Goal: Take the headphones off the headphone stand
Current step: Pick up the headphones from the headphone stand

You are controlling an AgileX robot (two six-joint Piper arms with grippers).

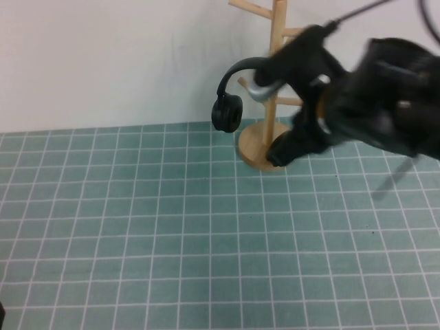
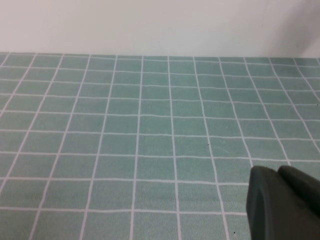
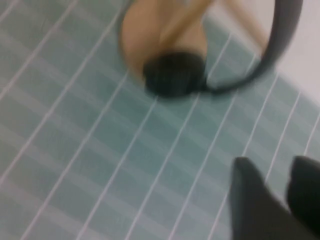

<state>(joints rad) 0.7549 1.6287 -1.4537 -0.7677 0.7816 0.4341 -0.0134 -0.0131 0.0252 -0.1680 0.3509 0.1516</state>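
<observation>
The black headphones [image 1: 227,110] hang on the light wooden headphone stand [image 1: 278,27] at the back of the mat. One ear cup hangs left of the post and the other sits low by the round base [image 1: 253,146]. My right gripper [image 1: 275,69] is raised close in front of the stand, by the headband. In the right wrist view its fingers [image 3: 250,195] stand apart with only mat between them. An ear cup [image 3: 175,75], the headband [image 3: 280,45] and the base [image 3: 145,30] lie ahead of them. My left gripper [image 2: 280,175] hovers low over the mat, fingertips together and empty.
A green mat with a white grid [image 1: 172,234] covers the table. A white wall [image 1: 103,55] stands right behind the stand. My right arm [image 1: 385,96] fills the upper right of the high view, with a cable above it.
</observation>
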